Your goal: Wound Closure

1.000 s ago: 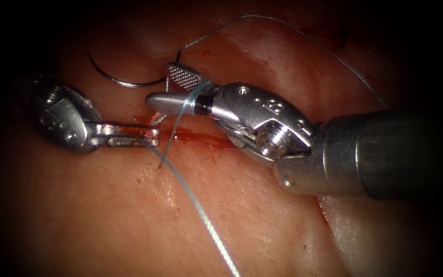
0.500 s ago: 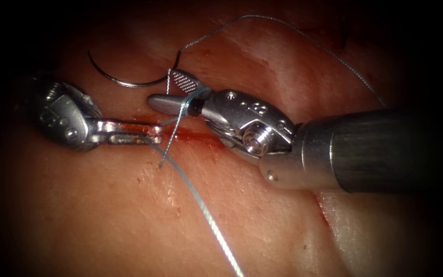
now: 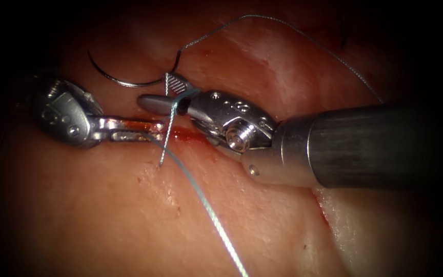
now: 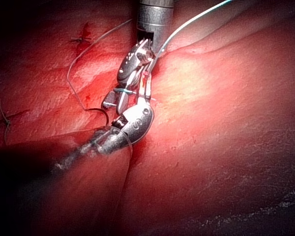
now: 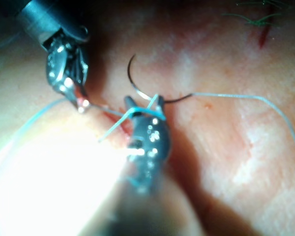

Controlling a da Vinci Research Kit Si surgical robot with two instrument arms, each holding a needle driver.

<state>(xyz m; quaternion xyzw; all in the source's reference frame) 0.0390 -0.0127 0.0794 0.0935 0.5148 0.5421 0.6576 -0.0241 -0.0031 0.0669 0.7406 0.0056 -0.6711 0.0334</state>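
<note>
Left end effector (image 3: 147, 131) clamped on thread (image 3: 201, 197); right end effector (image 3: 162, 92) agape, thread-wrapped, gripping nothing; needle (image 3: 116, 77) free on tissue (image 3: 262, 225).

No legible text, label or number anywhere.

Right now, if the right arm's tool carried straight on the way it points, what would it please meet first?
The right arm's tool points left, thread looped around its jaws. Ahead lies bare tissue, with the free needle just above and the left arm's tool just below; depth is unclear.
</note>
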